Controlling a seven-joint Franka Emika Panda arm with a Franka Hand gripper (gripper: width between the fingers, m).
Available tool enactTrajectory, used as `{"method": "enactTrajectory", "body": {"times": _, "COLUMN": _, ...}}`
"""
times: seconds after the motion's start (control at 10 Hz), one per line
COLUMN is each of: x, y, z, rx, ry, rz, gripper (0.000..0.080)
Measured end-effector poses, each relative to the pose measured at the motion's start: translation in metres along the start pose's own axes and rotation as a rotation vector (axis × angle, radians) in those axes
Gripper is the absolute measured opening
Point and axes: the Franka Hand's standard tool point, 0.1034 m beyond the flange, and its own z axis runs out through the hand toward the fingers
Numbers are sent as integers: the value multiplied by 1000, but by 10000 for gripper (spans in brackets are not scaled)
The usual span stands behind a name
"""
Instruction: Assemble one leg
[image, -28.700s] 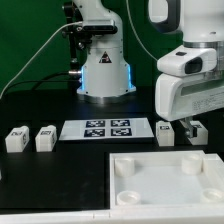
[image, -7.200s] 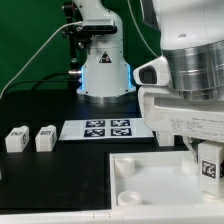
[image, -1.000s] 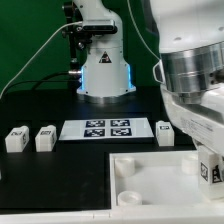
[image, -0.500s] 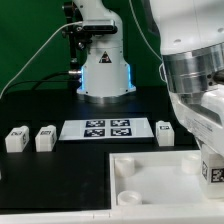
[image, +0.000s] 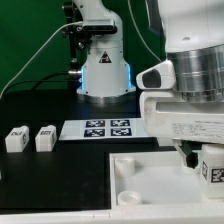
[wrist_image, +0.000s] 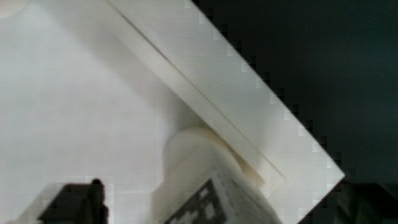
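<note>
— Gripper (image: 207, 160) state?

— Open, holding nothing; a small white plastic block with a black-and-white square marker tag, the leg (image: 210, 168), is close by the fingers, tag facing the exterior camera.

— Where is that leg?

— By the fingertips, at the large white square tray-like part (image: 150, 185), near its corner at the exterior view's right. Whether the leg touches the tray I cannot tell.

— The wrist camera?

— One dark finger (wrist_image: 75, 203) and the tagged leg (wrist_image: 210, 205) sit close to the tray's white surface (wrist_image: 80, 110) and its raised rim.

— Anything else?

— Two more small white tagged blocks (image: 15, 139) (image: 44, 138) stand well apart from the gripper, beyond the flat white marker board (image: 106, 129).
</note>
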Motion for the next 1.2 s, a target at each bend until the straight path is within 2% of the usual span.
{"method": "enactTrajectory", "body": {"times": 0.2, "x": 2, "y": 1, "z": -1, "rx": -4, "ry": 3, "rz": -189, "gripper": 648}}
{"method": "enactTrajectory", "body": {"times": 0.4, "x": 9, "y": 0, "z": -9, "rx": -32, "ry": 30, "rz": -481, "gripper": 648}}
{"method": "enactTrajectory", "body": {"times": 0.6, "x": 9, "y": 0, "z": -9, "rx": -32, "ry": 30, "rz": -493, "gripper": 629}}
{"method": "enactTrajectory", "body": {"times": 0.7, "x": 9, "y": 0, "z": -9, "rx": -32, "ry": 31, "rz": -462, "gripper": 500}}
{"method": "enactTrajectory", "body": {"times": 0.8, "x": 9, "y": 0, "z": -9, "rx": -30, "ry": 31, "rz": -436, "gripper": 500}}
{"method": "enactTrajectory", "body": {"times": 0.9, "x": 8, "y": -1, "z": -9, "rx": -26, "ry": 30, "rz": -326, "gripper": 295}}
{"method": "enactTrajectory", "body": {"times": 1.2, "x": 9, "y": 0, "z": -9, "rx": -17, "ry": 31, "rz": -69, "gripper": 293}}
